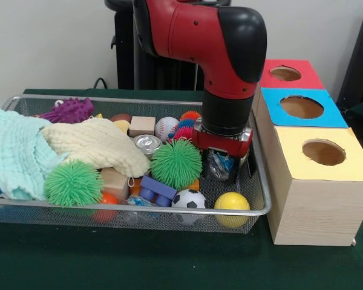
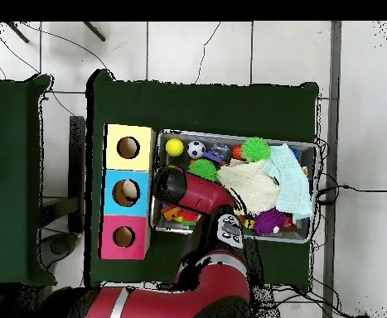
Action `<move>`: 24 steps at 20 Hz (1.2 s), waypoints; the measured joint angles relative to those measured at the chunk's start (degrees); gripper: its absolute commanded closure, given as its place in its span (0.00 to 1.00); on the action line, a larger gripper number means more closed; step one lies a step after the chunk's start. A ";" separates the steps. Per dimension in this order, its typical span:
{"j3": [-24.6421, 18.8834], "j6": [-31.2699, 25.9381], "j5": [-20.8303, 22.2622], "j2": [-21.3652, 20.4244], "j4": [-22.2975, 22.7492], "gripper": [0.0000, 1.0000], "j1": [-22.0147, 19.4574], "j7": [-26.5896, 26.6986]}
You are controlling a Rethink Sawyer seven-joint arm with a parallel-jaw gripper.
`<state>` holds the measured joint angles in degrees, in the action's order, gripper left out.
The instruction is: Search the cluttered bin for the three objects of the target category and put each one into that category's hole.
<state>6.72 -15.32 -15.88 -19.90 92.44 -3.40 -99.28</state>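
Note:
A wire mesh bin (image 1: 139,208) holds a jumble of toys. My gripper (image 1: 222,162) is lowered into its right end, right over a crinkled clear-and-blue packet (image 1: 216,165); contact is hidden. Beside it sit a green spiky ball (image 1: 176,163), a soccer ball (image 1: 189,199) and a yellow ball (image 1: 232,202). Further left lie a baseball (image 1: 166,128), a tin can (image 1: 147,144), a blue toy brick (image 1: 157,189), a wooden block (image 1: 142,125) and a second green spiky ball (image 1: 73,182). In the overhead view the arm (image 2: 184,189) covers the gripper and part of the bin's (image 2: 238,133) right end.
A wooden box to the right of the bin has a red hole (image 1: 285,73), a blue hole (image 1: 301,107) and a yellow hole (image 1: 323,152). A cream cloth (image 1: 97,145) and a mint cloth (image 1: 15,154) cover the bin's left half, with a purple spiky toy (image 1: 69,110) behind.

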 measured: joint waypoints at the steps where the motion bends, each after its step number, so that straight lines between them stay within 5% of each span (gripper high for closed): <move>1: -0.16 -0.01 0.10 -0.02 0.00 0.00 -0.02 0.00; 14: -5.58 -4.58 6.55 -0.39 -0.04 0.00 -4.61 0.00; 24: -4.91 -22.05 11.04 -0.75 -2.98 0.00 -3.66 0.00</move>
<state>1.81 -37.37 -4.84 -20.65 89.46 -7.06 -99.28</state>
